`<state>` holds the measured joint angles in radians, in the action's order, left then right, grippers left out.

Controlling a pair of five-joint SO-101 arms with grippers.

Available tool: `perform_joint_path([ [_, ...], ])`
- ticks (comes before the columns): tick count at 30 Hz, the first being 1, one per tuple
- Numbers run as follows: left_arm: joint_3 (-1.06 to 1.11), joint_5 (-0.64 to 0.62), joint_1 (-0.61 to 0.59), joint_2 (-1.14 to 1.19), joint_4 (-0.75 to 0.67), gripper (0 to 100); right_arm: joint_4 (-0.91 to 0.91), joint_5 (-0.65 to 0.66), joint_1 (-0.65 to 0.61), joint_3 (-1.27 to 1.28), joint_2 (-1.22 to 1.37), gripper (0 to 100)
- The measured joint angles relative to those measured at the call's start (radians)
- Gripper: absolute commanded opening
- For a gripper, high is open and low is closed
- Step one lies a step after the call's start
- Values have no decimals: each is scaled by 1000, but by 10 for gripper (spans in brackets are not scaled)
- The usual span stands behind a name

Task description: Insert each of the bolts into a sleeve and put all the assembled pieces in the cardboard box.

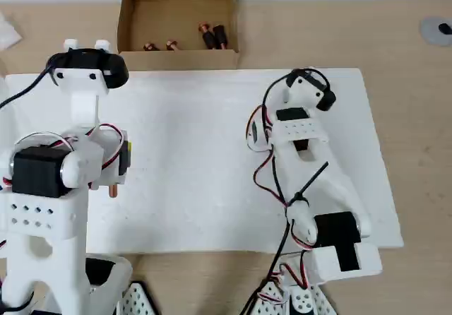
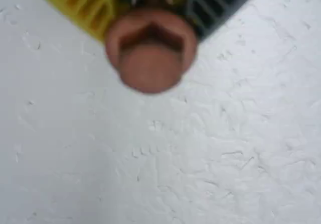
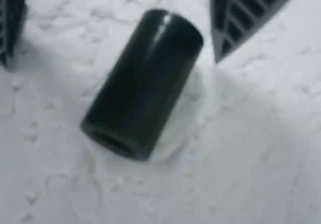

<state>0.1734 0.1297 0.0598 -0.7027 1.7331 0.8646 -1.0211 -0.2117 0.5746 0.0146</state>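
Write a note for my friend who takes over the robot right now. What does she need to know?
Left gripper: shut on a copper-coloured metal bolt, held over the white foam sheet.
Right gripper: open, with a finger on either side of a black cylindrical sleeve that lies on the sheet, not gripped.
Done: about four pieces lie in the brown cardboard box; only the two on the right look assembled.
Left to do: grip the sleeve, push the bolt into it, and put that piece in the box.
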Motion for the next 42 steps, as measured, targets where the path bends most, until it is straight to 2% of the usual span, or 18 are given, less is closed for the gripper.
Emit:
perform_joint_path([
  [4, 0, 0, 0, 0, 0, 6, 2, 8, 0, 0, 0, 220],
  [9, 0, 0, 0, 0, 0, 6, 3, 8, 2, 2, 0, 163],
  [21, 0, 0, 0, 0, 0, 6, 23, 14, 5, 3, 0, 157],
  [27, 0, 0, 0, 0, 0, 6, 28, 35, 8, 5, -2, 78],
  [34, 48, 0, 0, 0, 0, 6, 40, 41, 18, 6, -2, 72],
  [37, 49, 0, 0, 0, 0, 6, 40, 54, 18, 8, -2, 10],
  [42, 49, 0, 0, 0, -3, 6, 43, 72, 21, 11, -2, 9],
])
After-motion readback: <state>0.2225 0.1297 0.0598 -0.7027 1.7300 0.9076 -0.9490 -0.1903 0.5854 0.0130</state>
